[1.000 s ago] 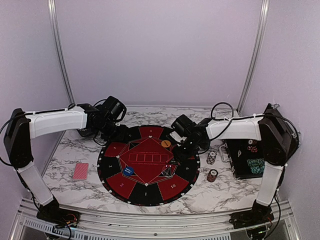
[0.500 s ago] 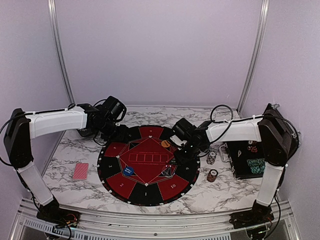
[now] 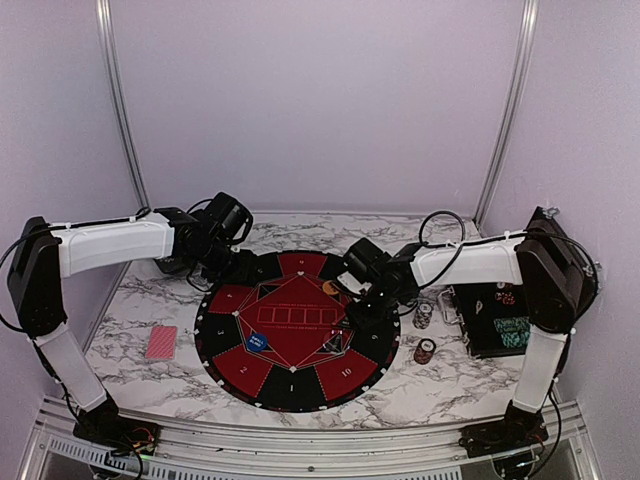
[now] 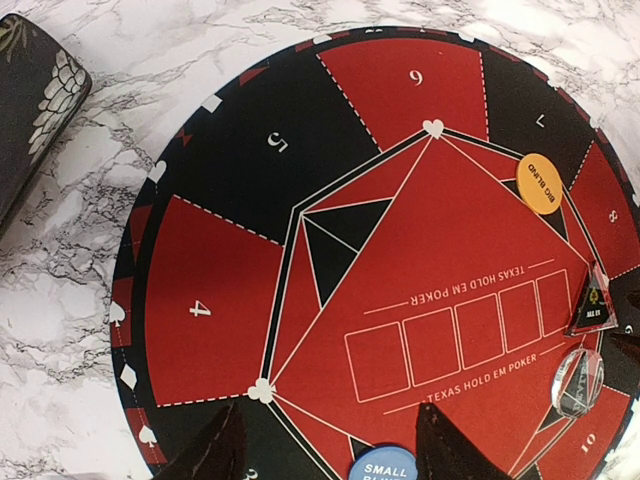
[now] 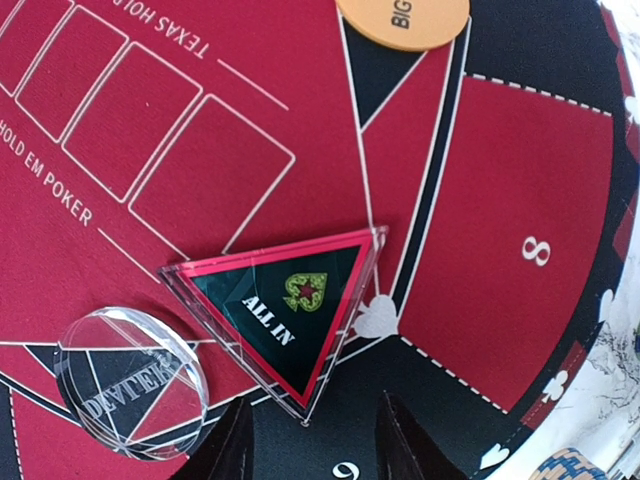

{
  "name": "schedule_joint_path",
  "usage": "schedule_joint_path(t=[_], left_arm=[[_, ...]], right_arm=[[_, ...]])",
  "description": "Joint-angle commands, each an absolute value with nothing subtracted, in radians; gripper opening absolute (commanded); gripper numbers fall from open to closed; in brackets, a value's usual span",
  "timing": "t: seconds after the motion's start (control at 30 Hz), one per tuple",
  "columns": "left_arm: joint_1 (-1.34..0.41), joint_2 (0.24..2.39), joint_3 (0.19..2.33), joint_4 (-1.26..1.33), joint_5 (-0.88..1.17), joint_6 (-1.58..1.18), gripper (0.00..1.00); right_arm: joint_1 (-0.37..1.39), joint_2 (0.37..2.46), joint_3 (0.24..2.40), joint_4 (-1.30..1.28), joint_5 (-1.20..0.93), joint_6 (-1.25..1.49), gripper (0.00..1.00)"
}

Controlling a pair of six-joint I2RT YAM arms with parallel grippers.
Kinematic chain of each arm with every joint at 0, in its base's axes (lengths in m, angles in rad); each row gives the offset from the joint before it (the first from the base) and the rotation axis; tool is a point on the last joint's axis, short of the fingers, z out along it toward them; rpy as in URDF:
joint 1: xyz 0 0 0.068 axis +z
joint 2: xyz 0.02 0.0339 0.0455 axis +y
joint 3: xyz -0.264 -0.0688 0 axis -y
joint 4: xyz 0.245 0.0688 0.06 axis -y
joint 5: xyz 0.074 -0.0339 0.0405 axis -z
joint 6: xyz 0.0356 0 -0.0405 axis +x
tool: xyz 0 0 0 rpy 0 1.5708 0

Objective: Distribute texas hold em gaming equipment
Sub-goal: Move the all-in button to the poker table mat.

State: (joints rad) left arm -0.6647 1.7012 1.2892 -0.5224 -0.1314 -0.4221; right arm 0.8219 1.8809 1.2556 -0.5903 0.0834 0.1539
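Left of frame: red-backed cards lie on the surface, apparently undealt. The left tool is released and empty. Centre: blue marker and orange disc sit on the mat. The right tool, released, straddles a triangular token. Right: chips seemingly await distribution.

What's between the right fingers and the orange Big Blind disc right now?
The ALL IN triangle lies just ahead of the right fingers; beyond it, only bare mat up to the orange disc. The right wrist view shows it.
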Motion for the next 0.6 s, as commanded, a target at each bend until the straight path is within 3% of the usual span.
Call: schedule_joint_path(t=[0.0,0.57], left_arm=[[-0.662,1.690,1.281,-0.540,-0.130,-0.419,0.60],[-0.663,1.694,1.282,-0.539,-0.130,-0.416,0.60]], right_arm=[[0.828,1.898,1.245,-0.571,0.078,0.149,0.40],[0.830,1.943,1.253,-0.532,0.098,0.146,0.33]])
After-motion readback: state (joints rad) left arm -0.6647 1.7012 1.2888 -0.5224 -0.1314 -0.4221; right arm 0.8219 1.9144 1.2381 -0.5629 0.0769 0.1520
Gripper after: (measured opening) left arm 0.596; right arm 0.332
